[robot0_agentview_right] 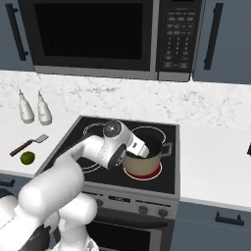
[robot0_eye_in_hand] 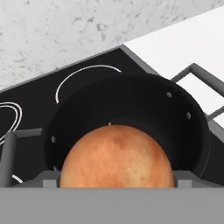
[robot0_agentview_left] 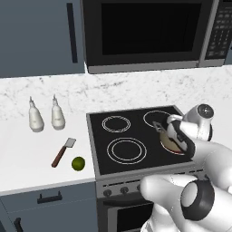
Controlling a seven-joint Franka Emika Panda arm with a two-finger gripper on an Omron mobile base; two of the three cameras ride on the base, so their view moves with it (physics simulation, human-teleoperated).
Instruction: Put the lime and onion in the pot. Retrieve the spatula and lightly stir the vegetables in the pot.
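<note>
Over the stove, the gripper clamps the onion just above the pot.

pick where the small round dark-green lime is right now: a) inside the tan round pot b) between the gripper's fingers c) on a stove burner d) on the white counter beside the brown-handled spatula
d: in the left base view the small round dark-green lime lies on the white counter, just right of the brown-handled spatula, well away from the tan round pot.
</note>
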